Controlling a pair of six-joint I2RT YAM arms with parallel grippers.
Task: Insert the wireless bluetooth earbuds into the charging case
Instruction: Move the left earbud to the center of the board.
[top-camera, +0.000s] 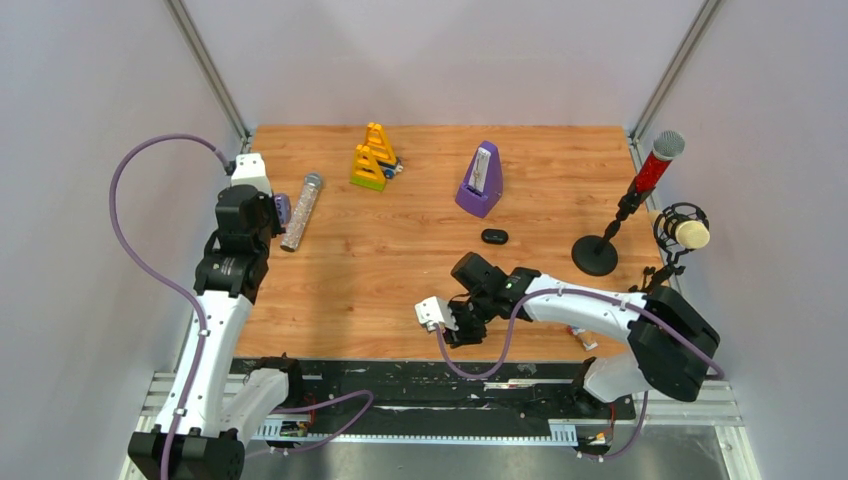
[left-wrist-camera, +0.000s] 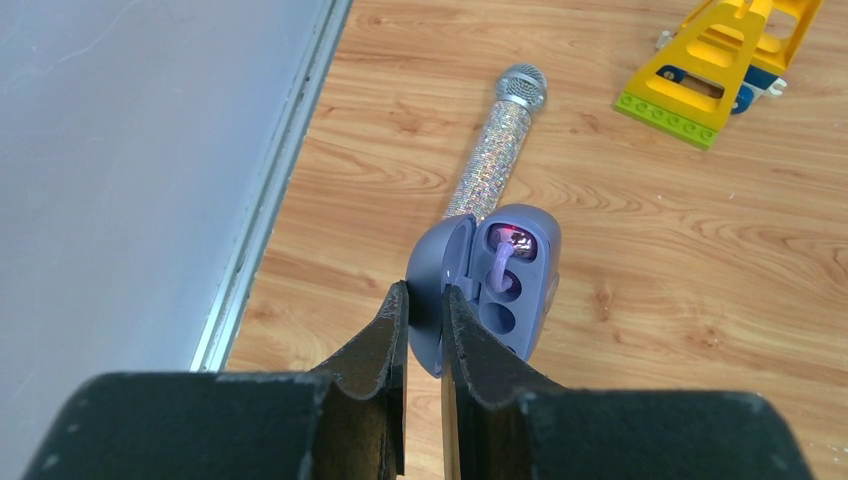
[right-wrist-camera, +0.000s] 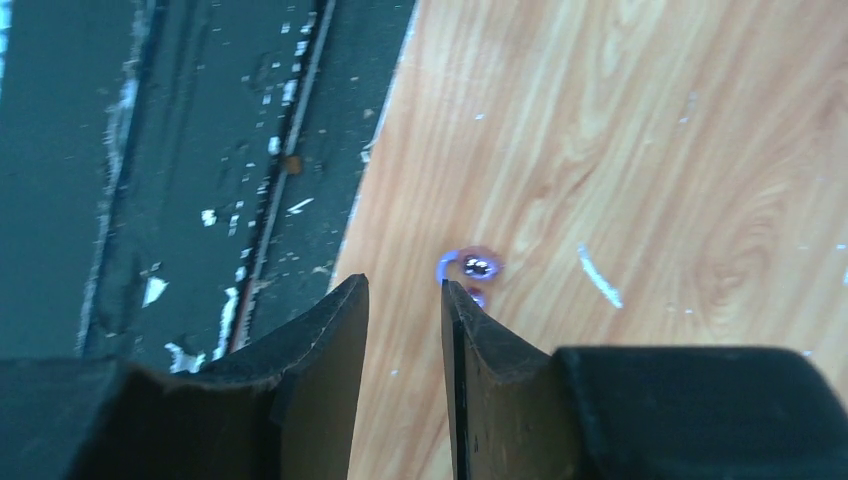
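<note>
My left gripper (left-wrist-camera: 425, 290) is shut on the open lid (left-wrist-camera: 440, 262) of a grey-blue charging case (left-wrist-camera: 522, 272), held above the table's left side (top-camera: 283, 209). One lilac earbud (left-wrist-camera: 503, 256) sits in an upper socket of the case; the lower sockets show empty. A second small lilac earbud (right-wrist-camera: 472, 267) with a shiny tip lies on the wood close to the table's front edge. My right gripper (right-wrist-camera: 405, 283) hangs low just short of it, open, with nothing between its fingers. The top view shows this gripper near the front edge (top-camera: 458, 328); the loose earbud does not show there.
A glitter microphone (top-camera: 301, 210) lies right beside the left gripper. Yellow brick toys (top-camera: 374, 157), a purple metronome (top-camera: 482, 180) and a small black oval case (top-camera: 494, 236) stand further back. A red microphone on a stand (top-camera: 640, 190) is at the right. A dark rail (right-wrist-camera: 200, 180) borders the front edge.
</note>
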